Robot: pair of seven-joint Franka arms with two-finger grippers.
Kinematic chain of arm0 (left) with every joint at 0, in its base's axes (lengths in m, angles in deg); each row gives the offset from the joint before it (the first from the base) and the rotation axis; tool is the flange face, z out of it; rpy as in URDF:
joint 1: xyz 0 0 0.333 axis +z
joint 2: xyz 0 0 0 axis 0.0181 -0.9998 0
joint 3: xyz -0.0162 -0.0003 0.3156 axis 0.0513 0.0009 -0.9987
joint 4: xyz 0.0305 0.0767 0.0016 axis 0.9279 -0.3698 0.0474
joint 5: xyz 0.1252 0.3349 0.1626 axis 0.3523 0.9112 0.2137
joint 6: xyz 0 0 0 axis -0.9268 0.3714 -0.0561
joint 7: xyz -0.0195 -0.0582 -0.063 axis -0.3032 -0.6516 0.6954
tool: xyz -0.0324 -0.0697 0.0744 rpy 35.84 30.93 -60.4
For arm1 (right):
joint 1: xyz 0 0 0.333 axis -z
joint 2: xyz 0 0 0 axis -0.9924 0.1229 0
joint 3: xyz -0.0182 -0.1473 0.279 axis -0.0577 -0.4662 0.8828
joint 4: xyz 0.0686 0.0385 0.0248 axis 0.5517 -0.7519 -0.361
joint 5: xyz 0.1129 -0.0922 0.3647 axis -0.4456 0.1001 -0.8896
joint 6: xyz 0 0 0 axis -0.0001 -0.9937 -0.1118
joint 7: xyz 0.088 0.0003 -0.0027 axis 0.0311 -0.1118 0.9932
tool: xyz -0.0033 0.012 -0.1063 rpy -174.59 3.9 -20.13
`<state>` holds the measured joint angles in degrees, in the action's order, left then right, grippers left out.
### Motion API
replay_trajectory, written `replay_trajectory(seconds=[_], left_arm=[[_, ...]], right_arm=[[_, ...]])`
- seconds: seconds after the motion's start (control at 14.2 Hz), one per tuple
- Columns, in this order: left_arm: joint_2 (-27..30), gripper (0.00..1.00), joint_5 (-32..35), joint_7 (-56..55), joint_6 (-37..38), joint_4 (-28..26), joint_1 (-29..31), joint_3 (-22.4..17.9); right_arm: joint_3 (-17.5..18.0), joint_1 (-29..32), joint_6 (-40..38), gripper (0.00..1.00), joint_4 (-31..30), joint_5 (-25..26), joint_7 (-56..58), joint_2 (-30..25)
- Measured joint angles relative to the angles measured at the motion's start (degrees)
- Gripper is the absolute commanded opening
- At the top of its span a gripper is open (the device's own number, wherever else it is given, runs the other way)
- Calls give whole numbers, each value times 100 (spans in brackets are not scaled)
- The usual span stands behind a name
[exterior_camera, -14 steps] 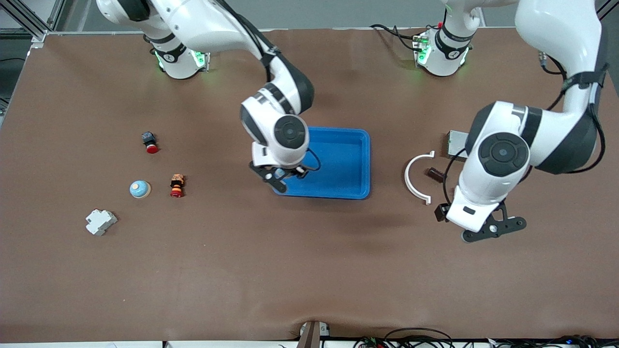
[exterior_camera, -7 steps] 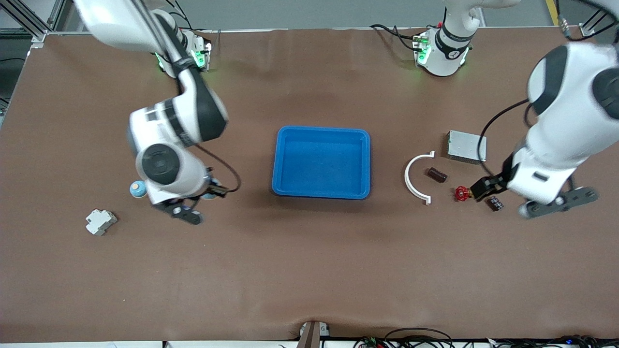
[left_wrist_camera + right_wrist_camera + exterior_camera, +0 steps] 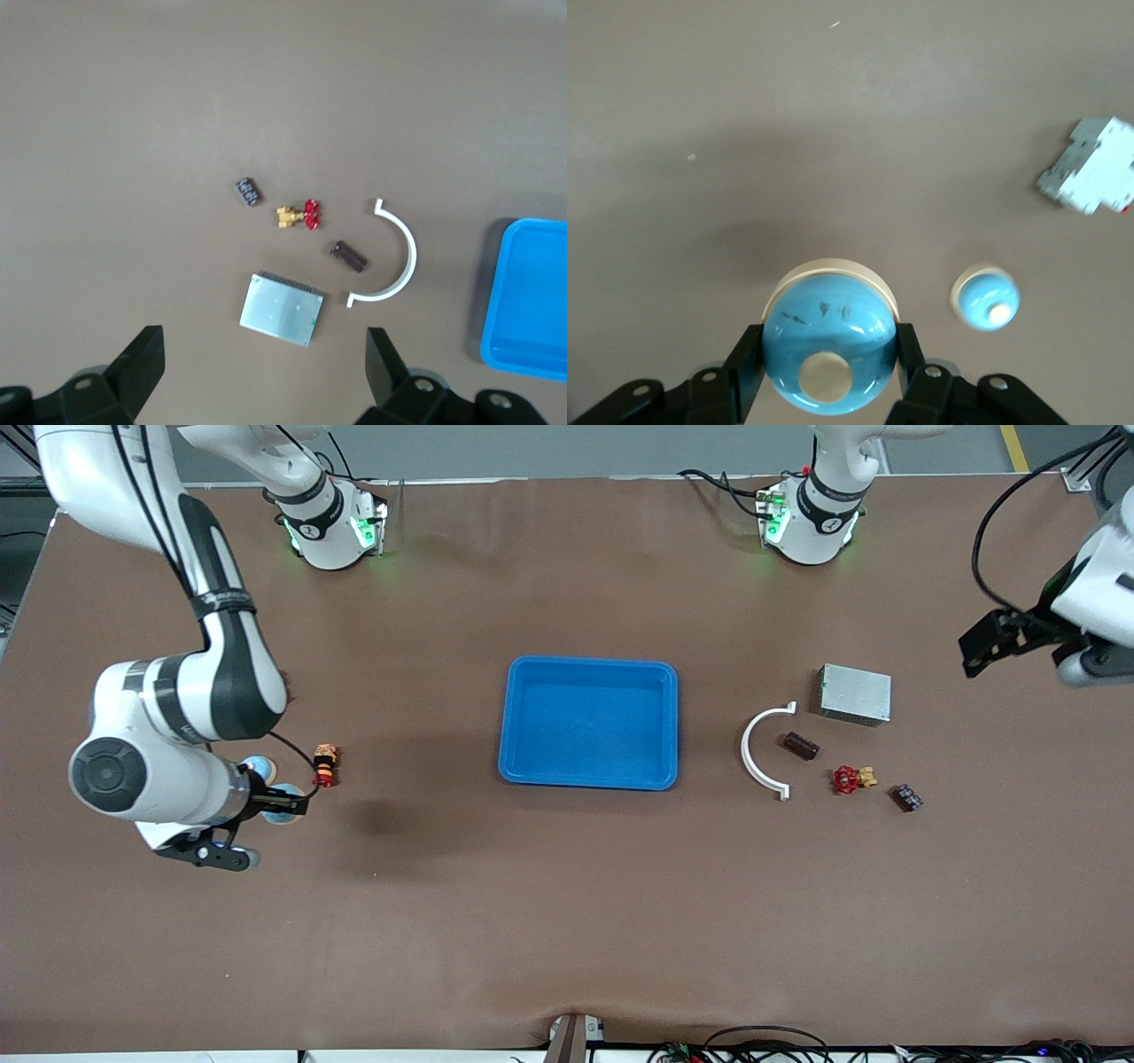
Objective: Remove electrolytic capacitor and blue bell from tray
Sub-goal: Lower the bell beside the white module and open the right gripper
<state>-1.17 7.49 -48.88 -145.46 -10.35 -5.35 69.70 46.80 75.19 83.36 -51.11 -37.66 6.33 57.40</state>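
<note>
My right gripper (image 3: pixel 280 807) is shut on a blue bell with a cream button (image 3: pixel 829 352) and holds it above the table. It hangs over a spot beside a second, smaller-looking blue bell (image 3: pixel 257 764) that sits on the table (image 3: pixel 985 298). The capacitor, a dark brown cylinder (image 3: pixel 799 745), lies inside the curve of a white arc (image 3: pixel 760 748); it also shows in the left wrist view (image 3: pixel 348 256). My left gripper (image 3: pixel 997 639) is open and empty (image 3: pixel 263 370), high over the left arm's end of the table. The blue tray (image 3: pixel 656 779) stands mid-table.
Beside the capacitor lie a silver box (image 3: pixel 855 693), a red valve (image 3: pixel 847 779) and a small dark block (image 3: pixel 905 797). An orange-and-red button part (image 3: pixel 325 765) stands beside the bells. A white breaker (image 3: pixel 1090 168) lies near them, hidden under the right arm in the front view.
My right gripper has carried the bell from over the tray's edge to the right arm's end. My left gripper has risen away from the parts toward its end of the table.
</note>
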Motion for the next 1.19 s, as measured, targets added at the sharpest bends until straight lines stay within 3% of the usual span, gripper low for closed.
replay_trajectory(seconds=[0.49, 0.84, 1.19], left_arm=[[345, 100, -5, 0, 0, -309, 1, -1], [341, 100, -24, 2, -5, -327, -7, 9], [340, 100, -457, 10, -6, -328, 1, -1]], right_arm=[[5, 938, 1160, 0, -689, 3, 1562, 11], [9, 1221, 1629, 0, -786, 3, 1858, 326], [11, 1283, 1750, 0, -787, -3, 1869, 619]])
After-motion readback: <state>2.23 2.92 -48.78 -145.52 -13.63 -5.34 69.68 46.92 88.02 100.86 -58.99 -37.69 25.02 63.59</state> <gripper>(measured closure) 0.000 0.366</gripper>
